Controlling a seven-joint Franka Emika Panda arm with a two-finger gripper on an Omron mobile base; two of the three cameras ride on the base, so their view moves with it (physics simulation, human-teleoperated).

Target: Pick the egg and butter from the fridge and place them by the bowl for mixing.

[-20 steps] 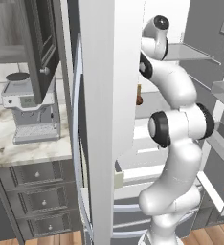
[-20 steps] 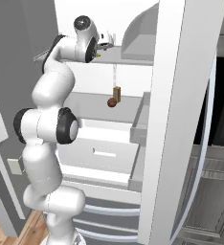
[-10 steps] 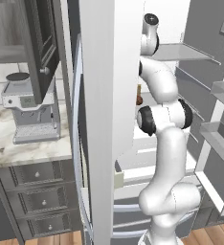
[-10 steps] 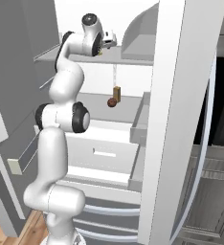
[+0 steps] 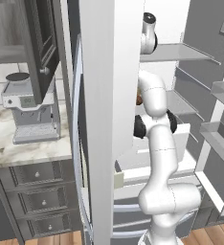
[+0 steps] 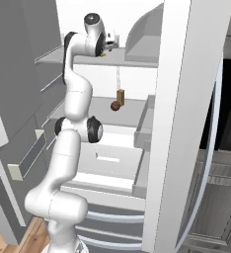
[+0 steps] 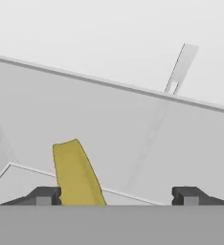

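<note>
Now, arm: it is still at the fridge point(image 6: 186, 123) top shelf.
Gripper point(image 7: 116, 194): jaws apart, starting to narrow.
Butter point(image 7: 75, 172): on that shelf, beside one fingertip, not yet gripped.

A grey coffee machine point(image 5: 30, 112) stands on the marble counter point(image 5: 18, 150), above the grey drawers point(image 5: 37, 201).
</note>
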